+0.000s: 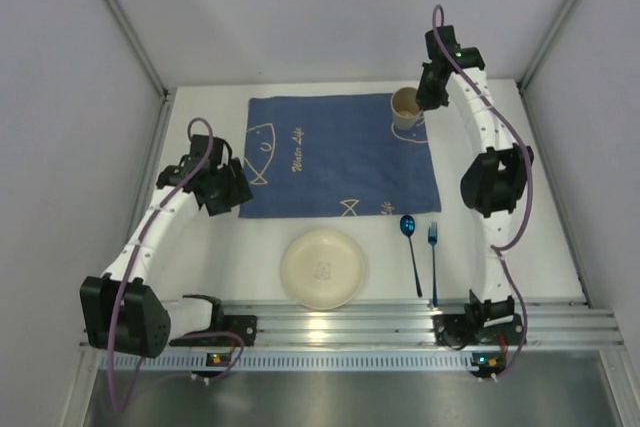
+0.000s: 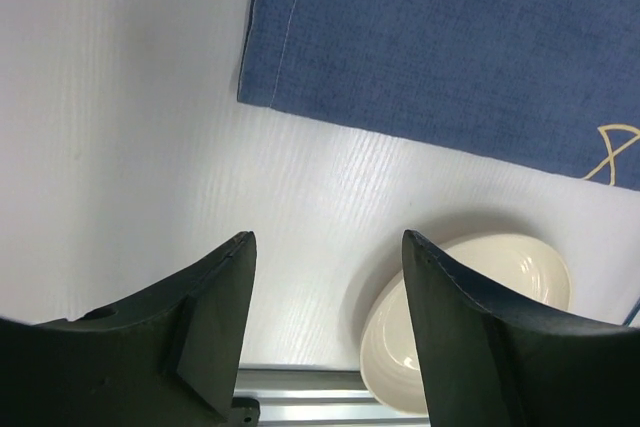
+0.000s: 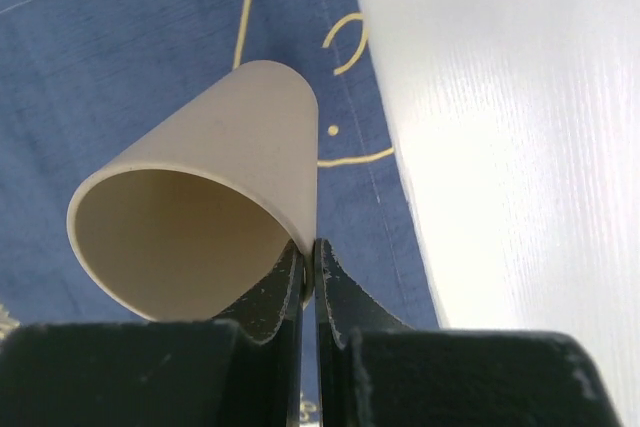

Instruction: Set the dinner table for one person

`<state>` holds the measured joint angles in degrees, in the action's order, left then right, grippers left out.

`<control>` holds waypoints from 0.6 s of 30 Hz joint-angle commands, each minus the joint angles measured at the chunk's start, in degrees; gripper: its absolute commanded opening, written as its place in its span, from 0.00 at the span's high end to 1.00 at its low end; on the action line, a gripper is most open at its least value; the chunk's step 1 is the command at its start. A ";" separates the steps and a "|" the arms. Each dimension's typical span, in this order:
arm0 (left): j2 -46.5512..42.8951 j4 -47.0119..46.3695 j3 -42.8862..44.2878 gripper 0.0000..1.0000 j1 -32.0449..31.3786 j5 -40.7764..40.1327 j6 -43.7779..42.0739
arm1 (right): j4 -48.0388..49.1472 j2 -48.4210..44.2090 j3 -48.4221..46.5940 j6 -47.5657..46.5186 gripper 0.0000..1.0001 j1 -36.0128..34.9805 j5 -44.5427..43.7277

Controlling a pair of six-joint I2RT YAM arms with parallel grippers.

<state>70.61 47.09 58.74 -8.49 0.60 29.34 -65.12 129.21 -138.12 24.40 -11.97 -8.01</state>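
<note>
A dark blue cloth [image 1: 340,152] with fish drawings lies on the white dinner table [image 1: 540,237]. My right gripper [image 1: 432,95] is shut on the rim of a beige cup [image 1: 405,105], which is at the cloth's far right corner; in the right wrist view the cup [image 3: 210,217] has its wall pinched between the fingers [image 3: 345,292]. A cream plate [image 1: 322,267] sits near the front rail, with a blue spoon [image 1: 410,247] and blue fork [image 1: 433,257] to its right. My left gripper [image 2: 330,247] is open and empty above the table, left of the plate [image 2: 480,307].
The slotted aluminium rail [image 1: 400,322] runs along the near edge. Grey enclosure walls [image 1: 60,97] stand at left, right and back. The cloth's near left corner [image 2: 400,37] shows in the left wrist view.
</note>
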 commanded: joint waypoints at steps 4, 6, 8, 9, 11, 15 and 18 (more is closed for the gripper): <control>-3.46 2.74 -1.52 0.34 -2.58 -0.07 4.40 | 8.95 3.15 -4.52 3.81 1.00 1.77 -0.43; -3.64 2.74 -2.05 0.34 -3.46 -0.07 5.54 | 9.57 4.55 -4.61 4.68 1.00 2.30 0.01; -3.64 2.31 -2.66 0.35 -4.16 -0.16 6.07 | 10.01 5.35 -4.61 5.65 1.00 2.74 1.94; -3.64 2.39 -2.75 0.35 -4.77 -0.07 6.69 | 10.10 6.14 -4.61 6.44 1.00 3.09 2.38; -3.81 2.04 -3.37 0.35 -5.39 -0.07 6.95 | 10.10 6.76 -4.70 6.88 0.95 3.35 2.82; -3.90 1.69 -4.51 0.35 -6.89 0.72 6.87 | 10.10 7.81 -4.52 7.32 0.86 3.79 3.35; -4.42 1.69 -5.74 0.35 -7.07 1.07 7.22 | 10.37 8.25 -4.61 7.94 0.60 4.14 4.14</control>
<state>68.14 48.64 53.95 -15.20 0.67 35.48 -57.69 136.57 -139.94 31.40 -8.69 -4.97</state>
